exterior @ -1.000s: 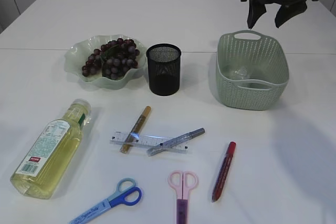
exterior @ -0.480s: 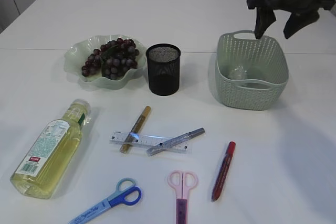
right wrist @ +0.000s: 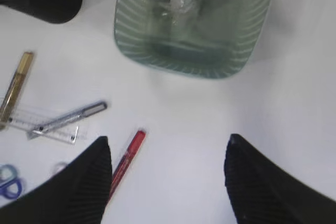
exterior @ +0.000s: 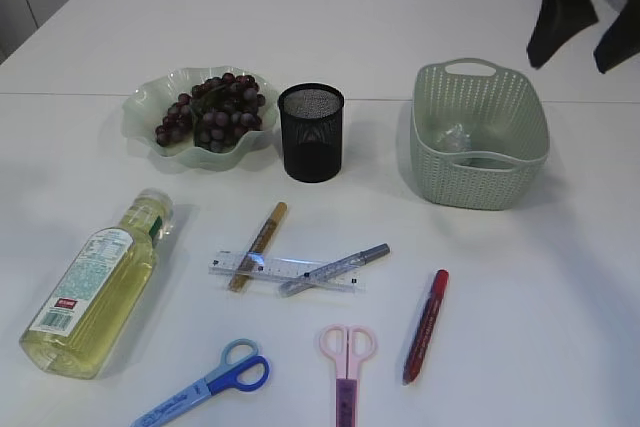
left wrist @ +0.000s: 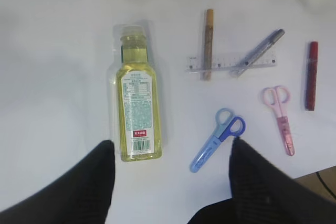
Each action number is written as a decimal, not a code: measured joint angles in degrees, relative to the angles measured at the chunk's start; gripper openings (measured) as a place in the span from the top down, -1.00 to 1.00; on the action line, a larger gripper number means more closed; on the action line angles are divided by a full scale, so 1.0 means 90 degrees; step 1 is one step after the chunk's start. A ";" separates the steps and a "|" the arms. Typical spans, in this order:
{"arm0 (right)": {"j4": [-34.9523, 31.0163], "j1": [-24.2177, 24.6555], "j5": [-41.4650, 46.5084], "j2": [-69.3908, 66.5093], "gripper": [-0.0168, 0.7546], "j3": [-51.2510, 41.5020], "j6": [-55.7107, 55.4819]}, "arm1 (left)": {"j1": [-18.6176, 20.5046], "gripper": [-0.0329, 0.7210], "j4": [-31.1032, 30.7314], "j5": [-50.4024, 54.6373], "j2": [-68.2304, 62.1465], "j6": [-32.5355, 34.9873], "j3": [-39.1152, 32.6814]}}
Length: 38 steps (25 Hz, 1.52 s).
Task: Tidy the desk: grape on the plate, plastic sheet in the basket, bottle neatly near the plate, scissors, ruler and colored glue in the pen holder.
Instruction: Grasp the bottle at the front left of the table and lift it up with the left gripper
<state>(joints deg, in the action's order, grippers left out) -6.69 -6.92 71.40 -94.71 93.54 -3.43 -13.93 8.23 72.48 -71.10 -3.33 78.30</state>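
Dark grapes (exterior: 212, 110) lie on the green plate (exterior: 140, 112). The crumpled plastic sheet (exterior: 457, 136) sits inside the green basket (exterior: 480, 162). A yellow bottle (exterior: 95, 282) lies on its side at the left. The clear ruler (exterior: 285, 269) lies under gold (exterior: 258, 245) and silver (exterior: 335, 269) glue pens, with a red one (exterior: 427, 324) to the right. Blue scissors (exterior: 205, 384) and pink scissors (exterior: 347, 367) lie near the front edge. My right gripper (exterior: 572, 55) hangs open and empty high at the back right. My left gripper (left wrist: 171, 141) is open and empty above the bottle (left wrist: 137, 108) and blue scissors (left wrist: 218, 139).
The black mesh pen holder (exterior: 312, 132) stands between plate and basket. In the right wrist view the basket (right wrist: 194, 61) is ahead and the red glue pen (right wrist: 126, 163) lies by the left finger. Bare white table lies right of the red pen.
My right gripper has moved rightward and upward, away from over the basket's far rim. Nothing on the table has shifted.
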 joint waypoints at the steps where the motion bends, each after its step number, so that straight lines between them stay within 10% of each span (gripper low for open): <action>1: -0.0045 0.0000 0.0000 0.0194 -0.40 -0.0247 -0.0006 | 0.0000 -0.44 -0.0011 -0.0012 -0.0198 -0.0012 0.0000; 14: -0.0393 0.0000 0.0000 0.2822 -0.40 -0.2728 -0.0006 | -0.0026 -0.65 -0.0506 -0.0153 -0.2358 -0.0111 0.0000; 38: -0.0846 0.0000 0.0026 0.3469 -0.41 -0.2849 -0.0006 | -0.0168 -0.65 -0.0611 -0.0867 -0.4515 -0.0231 0.0129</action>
<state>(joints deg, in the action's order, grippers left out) -14.31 -6.92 71.64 -63.48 67.89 -3.48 -15.44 2.73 64.67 -111.74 -5.40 79.46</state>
